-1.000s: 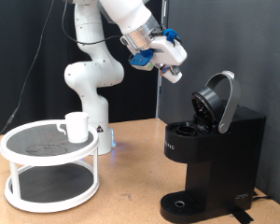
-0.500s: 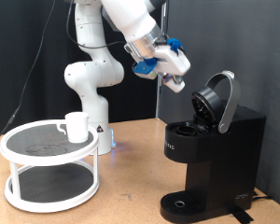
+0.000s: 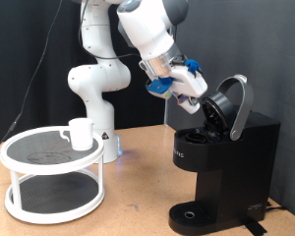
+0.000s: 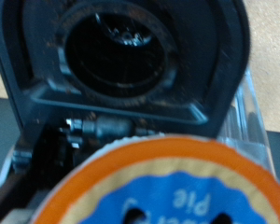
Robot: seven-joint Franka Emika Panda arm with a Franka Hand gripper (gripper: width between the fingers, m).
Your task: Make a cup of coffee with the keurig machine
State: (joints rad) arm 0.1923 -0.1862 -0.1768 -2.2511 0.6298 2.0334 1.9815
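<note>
The keurig machine [image 3: 224, 167] stands at the exterior view's right with its rounded lid [image 3: 233, 106] hinged up and its pod chamber [image 3: 196, 134] open. My gripper [image 3: 199, 100] hangs just above and to the left of the chamber, tilted towards it, shut on a small coffee pod. The wrist view shows this pod's orange-rimmed blue top [image 4: 168, 191] close up, with the machine's open pod chamber right behind it. The white cup [image 3: 81, 133] stands on the round white stand at the exterior view's left, far from the gripper.
The two-tier white stand [image 3: 18, 162] with dark mesh shelves takes up the table's left part. The arm's white base [image 3: 96, 88] rises behind it. The machine's drip base [image 3: 195, 214] sits low at the front. A black curtain hangs behind.
The gripper has moved down and to the exterior view's right with the pod, from well above the machine to just above the open chamber. The cup and the machine have not moved.
</note>
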